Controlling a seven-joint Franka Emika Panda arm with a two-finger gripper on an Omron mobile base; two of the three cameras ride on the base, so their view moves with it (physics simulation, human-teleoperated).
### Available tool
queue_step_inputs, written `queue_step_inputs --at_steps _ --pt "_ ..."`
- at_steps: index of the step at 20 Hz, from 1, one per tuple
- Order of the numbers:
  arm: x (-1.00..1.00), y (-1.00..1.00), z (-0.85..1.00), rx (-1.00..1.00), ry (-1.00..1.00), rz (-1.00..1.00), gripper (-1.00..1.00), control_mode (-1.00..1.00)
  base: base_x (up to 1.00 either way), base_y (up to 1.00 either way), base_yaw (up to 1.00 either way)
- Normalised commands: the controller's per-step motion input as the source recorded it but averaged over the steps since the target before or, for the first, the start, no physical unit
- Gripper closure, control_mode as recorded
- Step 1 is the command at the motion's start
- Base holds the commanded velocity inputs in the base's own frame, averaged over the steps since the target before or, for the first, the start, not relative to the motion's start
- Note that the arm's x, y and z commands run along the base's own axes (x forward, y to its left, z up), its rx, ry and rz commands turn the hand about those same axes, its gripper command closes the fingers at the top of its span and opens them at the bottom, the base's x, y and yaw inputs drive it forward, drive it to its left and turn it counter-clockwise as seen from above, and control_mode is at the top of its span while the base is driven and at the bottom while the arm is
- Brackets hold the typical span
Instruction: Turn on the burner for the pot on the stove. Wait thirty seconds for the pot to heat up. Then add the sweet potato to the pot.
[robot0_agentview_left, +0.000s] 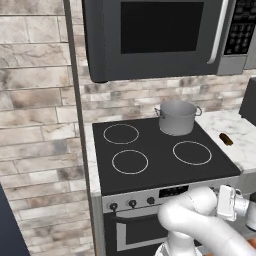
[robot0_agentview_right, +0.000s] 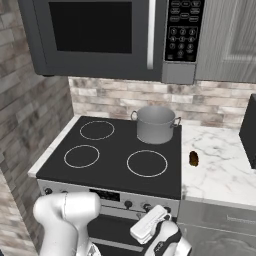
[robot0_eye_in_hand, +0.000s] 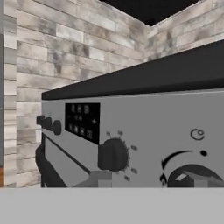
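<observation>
The stove (robot0_agentview_left: 165, 172), its flat black glass top marked with white rings, carries the grey pot (robot0_agentview_left: 177, 117) on its back right ring, while the marble counter (robot0_agentview_left: 245, 145) just right of the stove bears the small brown sweet potato (robot0_agentview_left: 225, 138).

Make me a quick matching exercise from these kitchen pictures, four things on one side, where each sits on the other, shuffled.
Things:
1. pot
2. sweet potato
3. microwave
4. knobs

Places:
A. on the marble counter right of the stove
B. mounted above the stove
C. on the back right burner
D. along the steel front panel

Pairs: 1-C, 2-A, 3-B, 4-D
</observation>
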Motion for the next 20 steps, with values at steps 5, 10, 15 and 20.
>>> queue_step_inputs --at_steps 5,10,15,20 --pt "-0.25 0.0 -1.0 -0.38 0.2 0.92 1.0 -1.0 0.0 0.0 0.0" --pt "-0.25 0.0 -1.0 -0.38 0.2 0.92 1.0 -1.0 0.0 0.0 0.0" --pt "-0.32 0.0 -1.0 -0.41 0.15 0.9 1.0 -1.0 0.0 0.0 0.0" --pt "-0.31 0.09 -0.57 -0.28 0.01 0.53 -1.0 -1.0 0.0 0.0 0.0"
